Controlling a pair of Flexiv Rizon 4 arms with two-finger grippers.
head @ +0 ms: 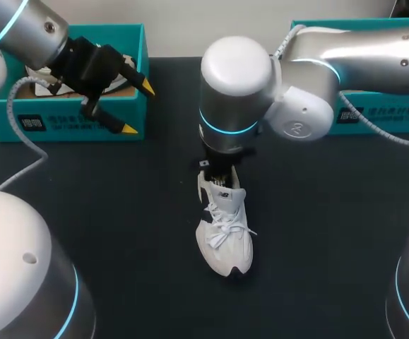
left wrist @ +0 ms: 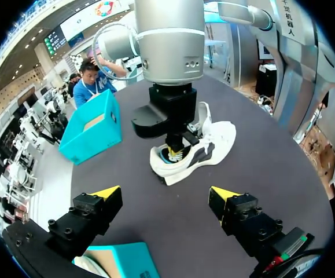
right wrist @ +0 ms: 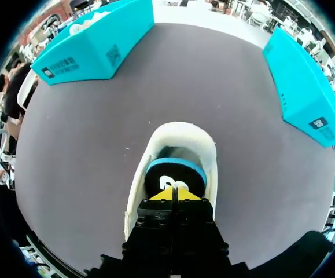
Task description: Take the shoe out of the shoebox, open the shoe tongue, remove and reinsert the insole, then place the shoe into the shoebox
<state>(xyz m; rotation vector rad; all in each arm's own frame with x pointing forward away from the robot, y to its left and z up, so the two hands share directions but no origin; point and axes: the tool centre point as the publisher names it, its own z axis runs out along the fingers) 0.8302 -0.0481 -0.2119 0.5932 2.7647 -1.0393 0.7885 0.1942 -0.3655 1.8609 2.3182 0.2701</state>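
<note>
Pressing tip against tip, the right gripper (right wrist: 175, 194) stands closed inside the mouth of the white sneaker (head: 225, 236), just over the black, blue-edged insole (right wrist: 173, 174) (whether it pinches anything cannot be made out). The sneaker stands upright mid-way across the dark table (head: 119, 212), toe toward the robot. The left gripper (head: 138, 109) hangs with fingers wide apart, holding nothing, above the front wall of the left teal shoebox (head: 77, 123). A second teal shoebox (head: 381, 113) stands at the far right.
</note>
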